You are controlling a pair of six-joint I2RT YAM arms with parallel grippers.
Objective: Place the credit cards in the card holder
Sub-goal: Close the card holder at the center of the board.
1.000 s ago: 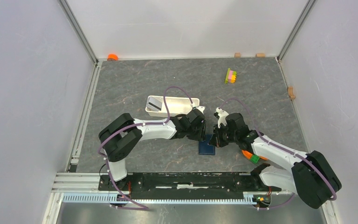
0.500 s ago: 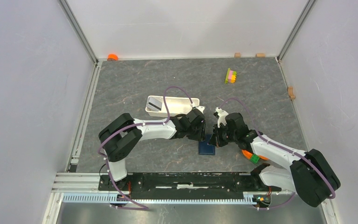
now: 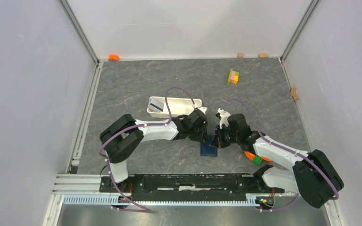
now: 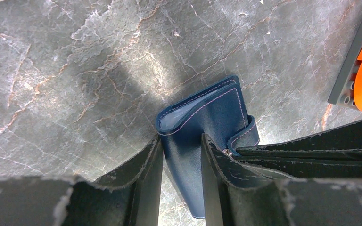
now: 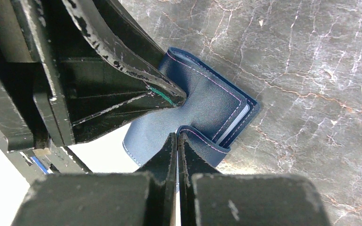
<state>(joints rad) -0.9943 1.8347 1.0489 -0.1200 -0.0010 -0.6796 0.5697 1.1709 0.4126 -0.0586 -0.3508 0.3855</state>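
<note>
A small navy-blue folding leather card holder (image 3: 209,149) sits near the middle of the grey marble-patterned table (image 3: 136,84), held between two robot arms. The left gripper (image 4: 181,141) is partly spread, its fingers clamped across one blue cover. The right gripper (image 5: 177,139) is pressed together on the holder's short closing strap. Pale layers show at the holder's open edge. Behind the left arm, a long white rectangular tray (image 3: 184,104) carries a thin grey credit card (image 3: 157,104) at its left end. A yellow-pink-green block stack (image 3: 234,76) stands well apart near the table's far right.
</note>
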